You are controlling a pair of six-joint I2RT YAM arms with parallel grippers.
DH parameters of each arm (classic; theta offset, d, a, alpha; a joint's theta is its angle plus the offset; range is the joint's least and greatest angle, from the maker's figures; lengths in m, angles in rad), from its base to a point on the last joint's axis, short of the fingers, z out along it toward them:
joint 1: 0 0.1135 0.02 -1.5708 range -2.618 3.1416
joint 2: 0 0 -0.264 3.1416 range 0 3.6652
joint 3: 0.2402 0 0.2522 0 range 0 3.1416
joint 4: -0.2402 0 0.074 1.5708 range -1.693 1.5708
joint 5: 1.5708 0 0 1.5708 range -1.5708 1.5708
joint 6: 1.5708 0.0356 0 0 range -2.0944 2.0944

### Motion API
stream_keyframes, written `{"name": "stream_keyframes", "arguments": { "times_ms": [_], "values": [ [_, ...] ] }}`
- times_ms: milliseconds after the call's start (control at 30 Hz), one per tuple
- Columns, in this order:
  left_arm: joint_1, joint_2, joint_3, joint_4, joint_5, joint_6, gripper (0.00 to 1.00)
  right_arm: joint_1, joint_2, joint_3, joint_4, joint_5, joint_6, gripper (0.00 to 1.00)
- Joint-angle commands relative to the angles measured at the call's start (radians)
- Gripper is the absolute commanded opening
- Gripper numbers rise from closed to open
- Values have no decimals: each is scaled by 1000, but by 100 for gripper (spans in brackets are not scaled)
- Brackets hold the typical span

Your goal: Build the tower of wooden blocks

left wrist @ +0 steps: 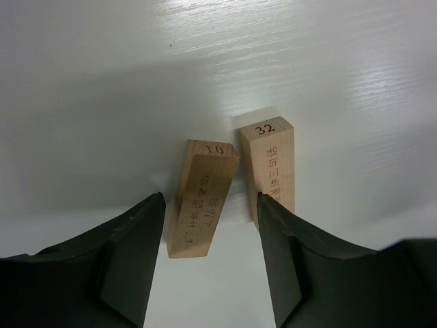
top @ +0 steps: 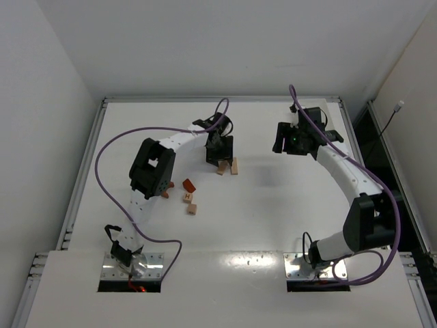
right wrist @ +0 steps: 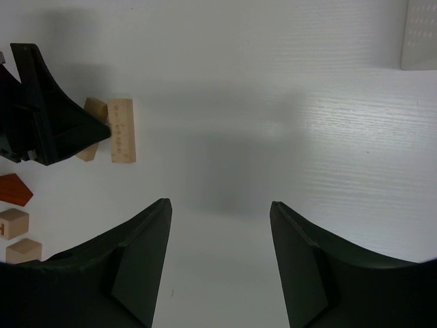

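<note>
No tower stands. Two pale tan planks lie side by side in the left wrist view: one marked 10 [left wrist: 203,201], tilted, and one marked 32 [left wrist: 270,164]. My left gripper [left wrist: 210,198] is open, low over them. Plank 10 lies between its jaws with a gap on each side, and the right fingertip [left wrist: 273,225] is against plank 32. In the top view the left gripper [top: 220,154] is above these planks [top: 228,167]. A reddish-brown wedge [top: 189,184] and two pale cubes [top: 189,203] lie nearer the bases. My right gripper [right wrist: 220,203] is open and empty, also seen from above [top: 285,142].
A small reddish piece [top: 167,189] lies against the left arm's elbow. The right wrist view shows the left gripper [right wrist: 48,116], the planks [right wrist: 121,130], the wedge [right wrist: 13,190] and the cubes [right wrist: 15,223]. A perforated metal corner [right wrist: 420,34] is at its upper right. The table [top: 273,205] has raised rails.
</note>
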Motion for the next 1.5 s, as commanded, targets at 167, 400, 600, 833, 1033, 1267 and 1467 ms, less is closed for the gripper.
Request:
{"name": "stream_keyframes", "arguments": {
  "times_ms": [167, 400, 600, 833, 1033, 1267, 1467],
  "values": [
    [5, -59, 1, 37, -33, 1, 54, 6, -9, 15, 37, -12, 11, 57],
    [5, -253, -100, 95, -222, 28, 43, 6, -18, -16, 59, -53, 2, 54],
    [5, -346, -209, 75, -316, 113, 15, 58, 4, -25, 79, 9, 2, 45],
    [5, -254, -244, -6, -305, 130, 0, 137, 59, -13, 45, 199, 2, 42],
    [5, -184, -258, 14, -280, 120, 1, 146, 126, 17, 22, 259, 51, 44],
    [5, -132, -226, 14, -231, 120, 8, 146, 179, 70, 24, 215, 72, 46],
    [5, -83, -181, 23, -220, 120, 9, 146, 188, 70, 24, 204, 72, 46]
  ]
}}
